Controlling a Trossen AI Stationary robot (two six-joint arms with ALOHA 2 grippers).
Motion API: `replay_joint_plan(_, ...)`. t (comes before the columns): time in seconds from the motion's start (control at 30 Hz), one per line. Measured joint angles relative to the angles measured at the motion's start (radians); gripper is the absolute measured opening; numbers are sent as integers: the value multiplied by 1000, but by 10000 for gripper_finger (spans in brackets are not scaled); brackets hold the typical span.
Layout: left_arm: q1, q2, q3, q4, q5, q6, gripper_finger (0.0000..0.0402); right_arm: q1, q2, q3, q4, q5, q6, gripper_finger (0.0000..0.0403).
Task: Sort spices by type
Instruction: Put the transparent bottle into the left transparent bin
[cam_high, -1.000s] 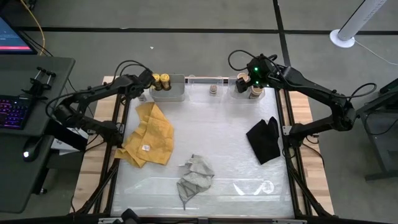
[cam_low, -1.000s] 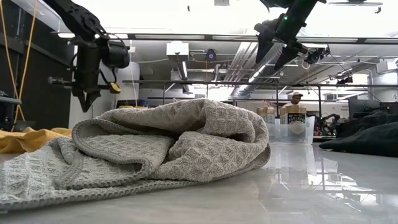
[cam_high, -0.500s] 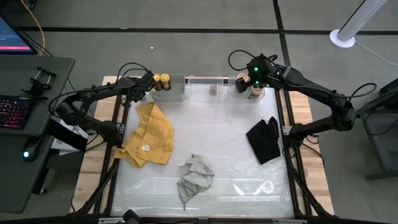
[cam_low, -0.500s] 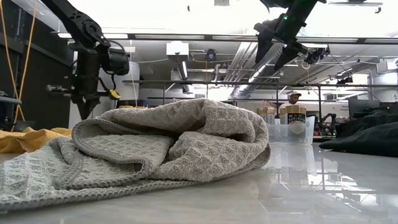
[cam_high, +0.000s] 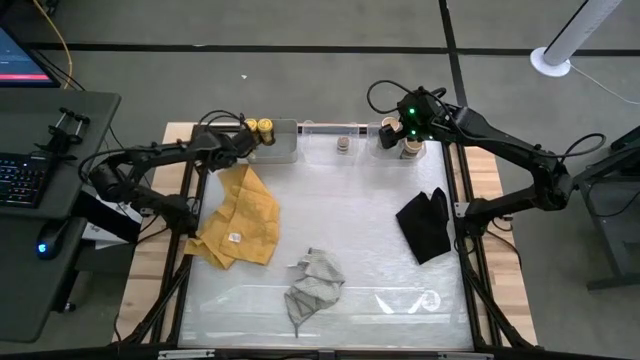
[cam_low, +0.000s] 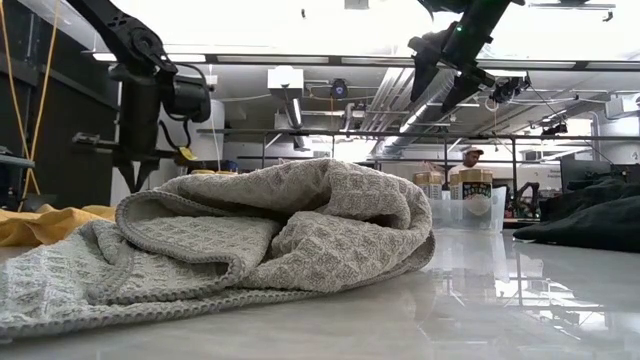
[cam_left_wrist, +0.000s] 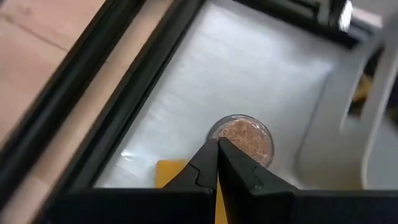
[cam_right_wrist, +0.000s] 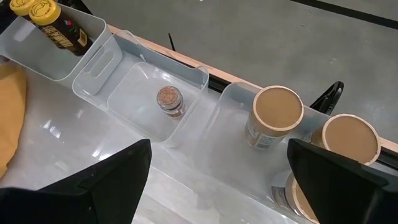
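Note:
My left gripper is shut and hangs at the table's far left, just left of the grey bin. In the left wrist view its tips point down at the rim of a tiny clear jar of brown spice, which stands on the table beside the yellow cloth. Two dark jars with yellow tops lean in the grey bin. Another tiny jar stands in the middle clear bin. My right gripper is open, high above the right bin holding three tan jars. My left gripper comes from above with shut fingers pointing down at the near rim of the tiny jar. I cannot tell whether the tips touch it. The jar stands upright on the table.
The yellow cloth lies left, a grey cloth near the front middle, a black cloth right. The three bins line the far edge. The table's frame rail runs close by the tiny jar. Bare table lies in the middle.
My left gripper has moved down and a little toward the near edge, from beside the dark jars to the spot left of the grey bin.

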Motion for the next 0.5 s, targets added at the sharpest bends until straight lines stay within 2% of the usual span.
replay_joint_plan(0.2, -128, 0, 0, -89, -5, 100, 0, 0, 0, 0, 0, 0, 0, 371)
replay_joint_plan(0.33, -238, 0, -1, -129, -3, 97, 0, 0, 0, 0, 0, 0, 0, 371)
replay_joint_plan(0.5, -392, 0, 0, -95, 44, 84, 0, 0, 0, 0, 0, 0, -2, 371)
